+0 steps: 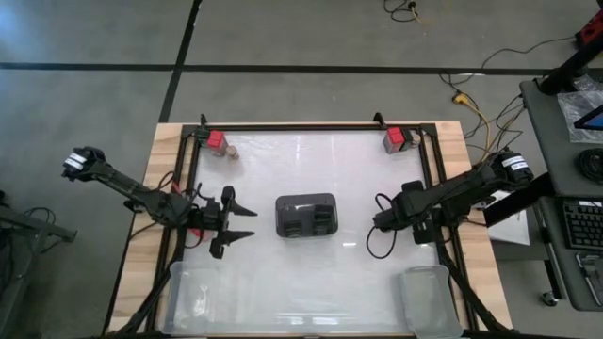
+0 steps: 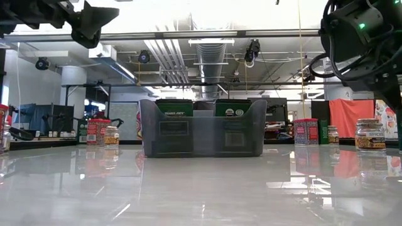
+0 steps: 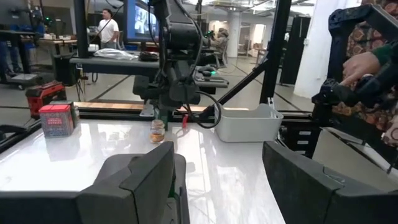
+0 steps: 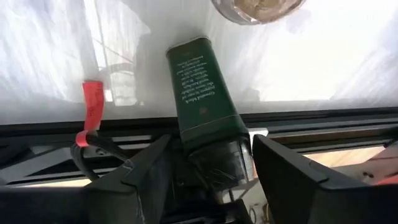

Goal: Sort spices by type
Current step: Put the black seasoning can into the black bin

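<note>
Right gripper point(image 4: 208, 168) is seen closed on a green tin point(image 4: 202, 93), with a round jar point(image 4: 258, 7) just beyond; left gripper point(image 3: 217, 180) is held wide

A slotted holder point(image 1: 305, 216) sits at the middle of the table point(image 1: 311, 273), one boxy spice tin point(image 1: 217, 141) and a small jar point(image 1: 232, 153) at the far left corner, another tin point(image 1: 396, 140) at the far right, two bins point(image 1: 428, 299) along the near edge.
</note>
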